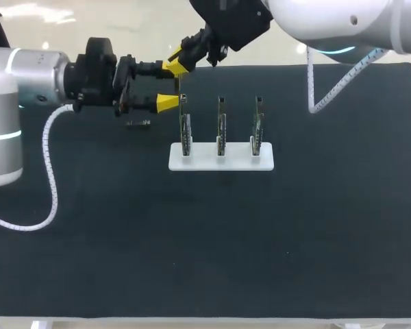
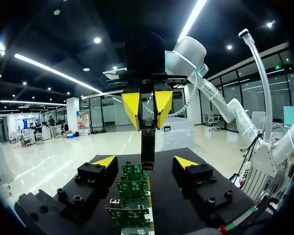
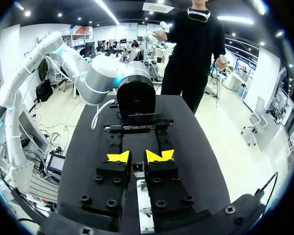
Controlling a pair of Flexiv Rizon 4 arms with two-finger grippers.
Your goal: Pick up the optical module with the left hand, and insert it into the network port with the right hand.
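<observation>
The optical module (image 2: pixel 147 147), a slim dark bar, hangs upright from my right gripper (image 2: pixel 147 110), whose yellow tips are shut on its top end. It sits between the wide-open fingers of my left gripper (image 2: pixel 146 161), and neither finger touches it. In the head view my left gripper (image 1: pixel 170 86) comes in level from the left, and my right gripper (image 1: pixel 185 63) comes down from the upper right to meet it, just above the leftmost board (image 1: pixel 185 130). In the right wrist view my right gripper (image 3: pixel 138 156) pinches the module (image 3: pixel 138 167).
A white stand (image 1: pixel 221 159) holds three upright green circuit boards with ports, seen ahead of and below the left gripper as boards (image 2: pixel 132 188). A small dark part (image 1: pixel 138 123) lies on the black mat to the left of the stand. The mat's near half is bare.
</observation>
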